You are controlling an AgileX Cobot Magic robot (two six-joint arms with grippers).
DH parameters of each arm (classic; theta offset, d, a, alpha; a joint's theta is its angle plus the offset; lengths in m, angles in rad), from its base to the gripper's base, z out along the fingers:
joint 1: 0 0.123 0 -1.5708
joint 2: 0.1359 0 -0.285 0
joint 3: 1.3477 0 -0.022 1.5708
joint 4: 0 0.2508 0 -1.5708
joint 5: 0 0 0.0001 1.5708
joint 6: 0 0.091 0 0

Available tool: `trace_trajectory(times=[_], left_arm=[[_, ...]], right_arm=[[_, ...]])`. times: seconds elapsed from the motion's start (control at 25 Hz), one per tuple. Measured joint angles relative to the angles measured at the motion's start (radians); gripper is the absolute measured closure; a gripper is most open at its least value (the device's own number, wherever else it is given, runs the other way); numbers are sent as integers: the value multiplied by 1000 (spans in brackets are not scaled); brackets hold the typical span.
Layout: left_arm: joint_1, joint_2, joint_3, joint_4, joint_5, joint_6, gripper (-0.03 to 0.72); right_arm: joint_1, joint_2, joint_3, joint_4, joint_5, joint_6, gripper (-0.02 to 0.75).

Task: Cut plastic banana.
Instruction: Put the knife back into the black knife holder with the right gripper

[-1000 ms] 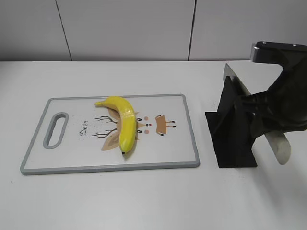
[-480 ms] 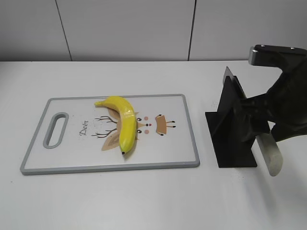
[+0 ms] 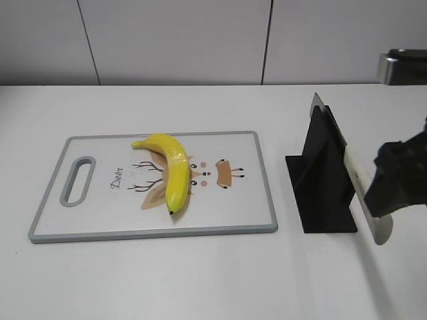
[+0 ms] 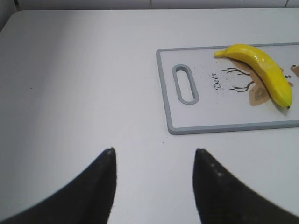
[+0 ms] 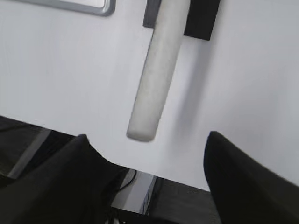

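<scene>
Glossy yellow plastic banana (image 3: 171,172) lies on grey-rimmed white cutting board (image 3: 47,222), counter (image 3: 200,280) left-centre. Black knife stand (image 3: 320,180) with pale-handled knife (image 5: 156,74) toward right edge. Right claw (image 5: 147,172) wide open, empty, near handle; left claw (image 4: 154,186) open, empty.

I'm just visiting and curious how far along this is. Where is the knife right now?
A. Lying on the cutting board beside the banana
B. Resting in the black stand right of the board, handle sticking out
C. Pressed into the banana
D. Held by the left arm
B: the knife sits in the black stand, its pale handle free between the open right end effector fingers; the plastic banana lies uncut.
</scene>
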Motion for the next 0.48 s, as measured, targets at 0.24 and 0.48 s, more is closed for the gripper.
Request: trace_trajectory(times=[0.24,0.48], left_arm=[[0,0,0,0,0,0,133],[0,0,0,0,0,0,122]], right_arm=[[0,-294,75,1,-13,-117,164],[0,-602,212,-5,-46,-146,163]])
